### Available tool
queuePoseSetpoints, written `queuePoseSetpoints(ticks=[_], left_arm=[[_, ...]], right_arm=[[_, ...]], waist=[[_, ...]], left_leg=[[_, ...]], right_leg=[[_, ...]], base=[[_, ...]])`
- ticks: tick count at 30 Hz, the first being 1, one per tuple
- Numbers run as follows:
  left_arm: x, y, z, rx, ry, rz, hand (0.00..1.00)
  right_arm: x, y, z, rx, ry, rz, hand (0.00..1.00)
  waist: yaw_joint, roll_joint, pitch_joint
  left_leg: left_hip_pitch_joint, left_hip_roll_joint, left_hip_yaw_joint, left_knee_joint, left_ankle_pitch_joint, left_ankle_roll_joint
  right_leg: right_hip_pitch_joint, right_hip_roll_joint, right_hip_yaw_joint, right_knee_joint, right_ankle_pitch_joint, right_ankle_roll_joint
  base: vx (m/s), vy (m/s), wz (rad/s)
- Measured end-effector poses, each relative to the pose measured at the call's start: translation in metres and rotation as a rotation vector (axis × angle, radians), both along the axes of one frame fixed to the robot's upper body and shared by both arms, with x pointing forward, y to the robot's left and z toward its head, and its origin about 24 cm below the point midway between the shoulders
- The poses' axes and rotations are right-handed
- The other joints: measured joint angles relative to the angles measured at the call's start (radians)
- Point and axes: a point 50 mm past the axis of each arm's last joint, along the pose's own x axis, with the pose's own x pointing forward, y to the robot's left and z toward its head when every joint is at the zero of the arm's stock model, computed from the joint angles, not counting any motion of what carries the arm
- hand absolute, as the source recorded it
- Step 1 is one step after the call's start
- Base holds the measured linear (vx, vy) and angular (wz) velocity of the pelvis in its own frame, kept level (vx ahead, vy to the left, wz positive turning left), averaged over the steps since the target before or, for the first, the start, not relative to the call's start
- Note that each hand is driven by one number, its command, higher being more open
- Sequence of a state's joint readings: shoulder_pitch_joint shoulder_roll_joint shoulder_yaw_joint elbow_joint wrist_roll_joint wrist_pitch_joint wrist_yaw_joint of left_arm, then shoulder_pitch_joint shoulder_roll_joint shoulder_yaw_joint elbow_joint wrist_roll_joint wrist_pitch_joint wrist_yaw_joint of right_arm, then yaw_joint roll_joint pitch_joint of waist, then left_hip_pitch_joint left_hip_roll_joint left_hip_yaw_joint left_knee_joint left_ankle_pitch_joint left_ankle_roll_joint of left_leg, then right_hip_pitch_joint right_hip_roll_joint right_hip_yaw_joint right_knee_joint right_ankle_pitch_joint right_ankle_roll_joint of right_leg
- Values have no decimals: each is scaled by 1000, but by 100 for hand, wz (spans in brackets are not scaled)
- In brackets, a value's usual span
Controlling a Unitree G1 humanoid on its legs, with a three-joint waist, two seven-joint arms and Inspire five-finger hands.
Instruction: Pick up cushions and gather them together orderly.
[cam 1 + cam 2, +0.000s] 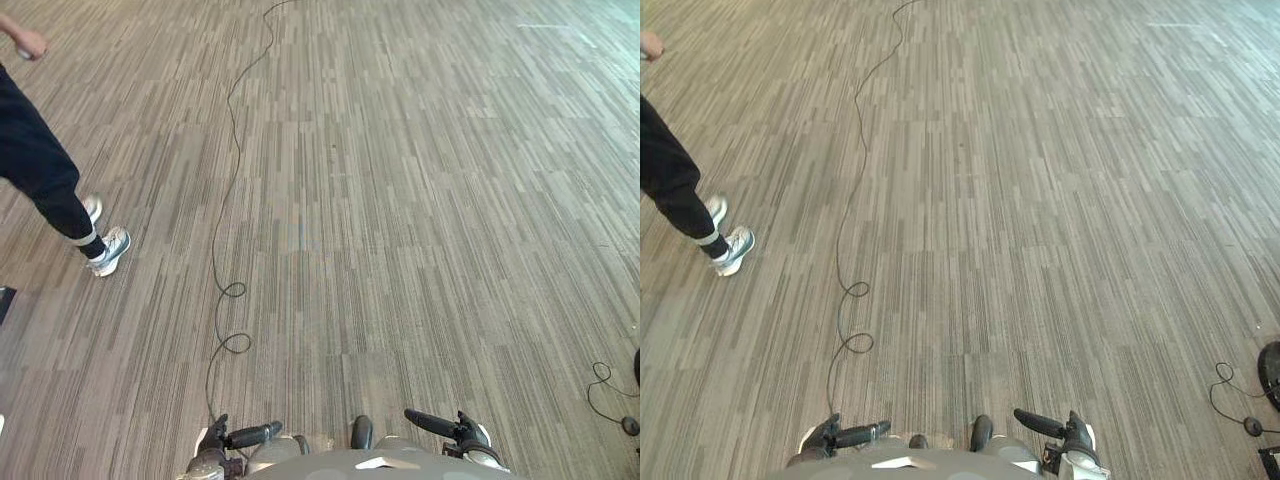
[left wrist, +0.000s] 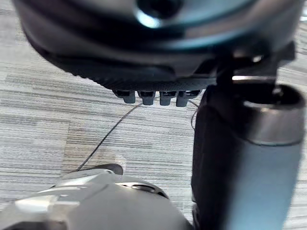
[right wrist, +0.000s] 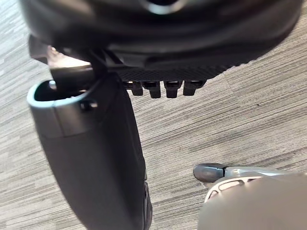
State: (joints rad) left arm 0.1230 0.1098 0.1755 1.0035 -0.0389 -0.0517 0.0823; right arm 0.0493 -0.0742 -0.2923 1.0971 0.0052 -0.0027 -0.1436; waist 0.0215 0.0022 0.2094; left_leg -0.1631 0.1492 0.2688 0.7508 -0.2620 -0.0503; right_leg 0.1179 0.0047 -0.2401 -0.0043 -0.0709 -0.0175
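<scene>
Legs of a person [image 1: 45,180] far left, upper body cut off. At near edge, left hand [image 1: 245,436] relaxed open and empty; right hand [image 1: 455,430] likewise open, holding nothing. Dark object [image 1: 1272,375] cut off at right, unidentifiable. Cushions somewhere beyond this carpet [image 1: 400,200], place impossible to tell; probably light, soft and squashy, best clasped by opposite edges.

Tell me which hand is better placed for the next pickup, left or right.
Right, marginally. The left hand and right hand sit level near the body, open and holding nothing, so neither leads. A person stands on the left side of the carpet, probably leaving the right side freer.
</scene>
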Motion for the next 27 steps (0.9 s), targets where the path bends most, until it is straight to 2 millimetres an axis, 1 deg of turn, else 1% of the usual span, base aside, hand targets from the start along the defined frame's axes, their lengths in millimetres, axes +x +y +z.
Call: queuePoseSetpoints(ticks=[1,2,3,4,5,6,8,9,10,11,12,13,14,15,16,17,18,19,20,21,22,23,24,25,26,27], left_arm=[[1,-1,0,-1,-6,0,100],[3,-1,1,-6,-21,9,100],[6,-1,2,-13,-35,22,100],[10,-1,3,-22,-52,37,100],[11,-1,3,-27,-58,42,100],[12,-1,4,-31,-64,51,100],[12,-2,4,-34,-66,62,100],[13,-2,4,-37,-68,68,100],[12,-3,3,-42,-66,80,100],[11,-4,2,-44,-64,84,100],[14,-1,4,-36,-79,87,100],[17,0,5,-31,-87,92,100],[17,1,5,-30,-84,92,100],[14,2,3,-29,-65,91,100],[10,3,2,-26,-46,92,100],[6,5,1,-20,-25,93,100],[4,9,1,-10,-15,91,100],[4,9,1,-10,-15,91,100],[3,8,1,-8,-9,91,100],[2,6,0,-13,1,87,100],[3,3,-1,-15,3,74,100],[5,1,-1,-19,0,61,100],[10,-3,0,-31,-11,58,100],[11,-5,0,-35,-14,57,100],[13,-7,-1,-41,-17,55,100],[15,-9,-1,-46,-17,50,100]], right_arm=[[-1,-1,0,-4,1,-1,100],[-2,-3,0,-14,7,-6,100],[-2,-3,0,-18,6,-7,100],[-2,-4,1,-21,6,-8,100],[-2,-4,1,-22,8,-10,100],[-3,-4,0,-25,13,-13,100],[-3,-5,0,-30,17,-15,100],[-3,-6,1,-33,19,-17,100],[-4,-6,0,-35,26,-19,100],[-3,-6,0,-34,26,-18,100],[-3,-4,0,-24,29,-18,100],[-4,-2,-1,-14,25,-32,100],[-4,-2,-1,-9,21,-42,100],[-4,-1,-1,-4,17,-52,100],[-5,-1,-1,-2,17,-51,100],[-5,2,-2,6,15,-50,100],[-4,6,-2,15,7,-47,100],[-4,6,-2,15,6,-47,100],[-1,5,-1,14,-8,-45,100],[2,2,1,1,-28,-43,100],[5,-1,3,-9,-41,-38,100],[6,-4,4,-18,-45,-36,100],[8,-8,5,-28,-51,-35,100],[9,-8,5,-28,-57,-37,100],[15,-7,7,-32,-81,-33,100],[22,-5,8,-26,-93,-26,100]], waist=[[3,4,1],[6,9,1],[8,12,1],[19,13,2],[24,12,2],[27,10,2],[27,10,3],[30,13,7],[33,17,2],[35,16,2],[35,2,2],[37,-9,-2],[37,-12,-3],[43,-19,-6],[44,-27,-11],[43,-38,-17],[44,-54,-21],[44,-54,-21],[42,-53,-14],[31,-40,-6],[22,-29,0],[16,-19,7],[9,-4,15],[4,1,18],[-13,5,20],[-28,0,22]], left_leg=[[-16,10,-1,33,-9,3],[-57,32,-2,71,-23,4],[-89,42,-3,53,-23,5],[-127,41,-1,-35,-22,6],[-141,33,-1,-92,-16,4],[-157,11,-1,-225,21,-7],[-169,-16,-7,-382,91,-22],[-170,-23,-7,-465,153,-24],[-159,-39,-3,-470,246,-14],[-159,-50,0,-455,260,10],[-190,-62,7,-359,182,76],[-194,-76,11,-303,118,94],[-183,-81,13,-289,98,98],[-137,-89,24,-283,57,109],[-103,-100,26,-287,40,118],[-64,-113,28,-294,20,120],[5,-133,29,-302,-21,123],[6,-133,28,-303,-21,124],[84,-139,27,-331,-49,125],[172,-139,21,-385,-58,119],[229,-136,16,-429,-56,116],[278,-128,13,-463,-55,115],[333,-112,8,-503,-55,115],[351,-106,5,-519,-55,114],[380,-92,-10,-557,-53,111],[418,-86,-22,-598,-51,107]], right_leg=[[5,0,3,10,-10,0],[11,-1,9,26,-27,1],[18,-5,17,27,-35,5],[23,-19,32,26,-44,11],[24,-29,41,24,-47,15],[25,-56,54,23,-59,35],[29,-91,71,22,-75,61],[41,-112,82,20,-90,85],[52,-135,94,21,-110,114],[59,-149,97,23,-122,119],[56,-171,104,73,-139,113],[30,-196,116,170,-150,131],[16,-205,124,230,-153,137],[-41,-223,160,421,-152,150],[-80,-231,178,559,-136,180],[-125,-235,194,716,-110,211],[-204,-248,174,963,-69,195],[-205,-249,171,966,-69,195],[-256,-262,98,1104,-106,121],[-308,-260,23,1142,-146,72],[-343,-251,-30,1116,-172,45],[-372,-238,-72,1061,-191,26],[-417,-207,-126,933,-200,15],[-438,-193,-143,864,-198,16],[-482,-157,-158,696,-175,24],[-506,-119,-145,499,-106,43]], base=[[16,9,-13],[38,34,-15],[88,84,-29],[116,114,-31],[177,173,-37],[234,240,-28],[279,295,-27],[352,361,-31],[388,381,-28],[454,364,-20],[576,400,-3],[479,315,3],[563,361,0],[385,223,-10],[581,296,-9],[500,170,-2],[502,135,2],[404,76,-8],[476,67,-7],[561,55,1],[558,31,13],[480,-30,22],[395,-49,21],[498,-79,34],[642,-156,48],[655,-193,60]])
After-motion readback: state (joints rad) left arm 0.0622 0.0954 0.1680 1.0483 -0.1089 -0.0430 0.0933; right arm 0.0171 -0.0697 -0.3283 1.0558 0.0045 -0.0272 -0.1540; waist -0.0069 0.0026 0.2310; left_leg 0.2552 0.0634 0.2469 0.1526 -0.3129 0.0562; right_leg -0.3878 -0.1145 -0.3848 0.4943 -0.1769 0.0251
